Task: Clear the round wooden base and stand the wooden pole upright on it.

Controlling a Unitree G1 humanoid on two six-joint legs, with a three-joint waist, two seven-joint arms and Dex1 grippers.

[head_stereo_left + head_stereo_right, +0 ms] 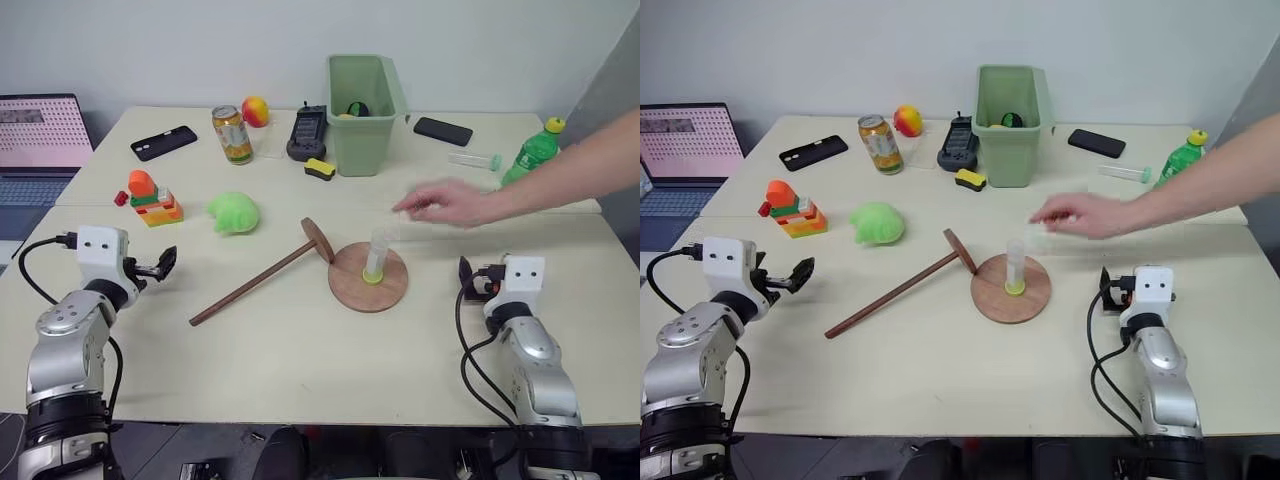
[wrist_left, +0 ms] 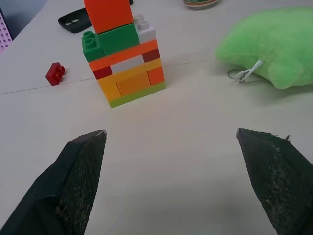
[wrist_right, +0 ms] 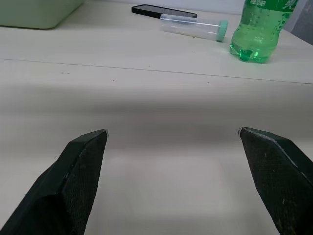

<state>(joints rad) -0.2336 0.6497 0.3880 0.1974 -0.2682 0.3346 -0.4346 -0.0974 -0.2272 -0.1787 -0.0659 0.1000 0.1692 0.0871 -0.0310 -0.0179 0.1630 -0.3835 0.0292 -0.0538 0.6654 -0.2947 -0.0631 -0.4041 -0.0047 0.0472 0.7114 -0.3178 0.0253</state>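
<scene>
A: Lighting's bright, even, overhead. Bench [image 1: 300, 370] shows soft shadows only, no glare.
B: Blur?
A: Person's hand [image 1: 445, 203] is motion-smeared. Broad soft shadow band across the bench in the right wrist view; both tools' fingertips [image 3: 83, 166] close up, slightly soft.

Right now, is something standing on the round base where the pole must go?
Yes. A clear plastic tube with a yellow-green cap stands upright at the centre of the round wooden base. The wooden pole lies beside it.
</scene>
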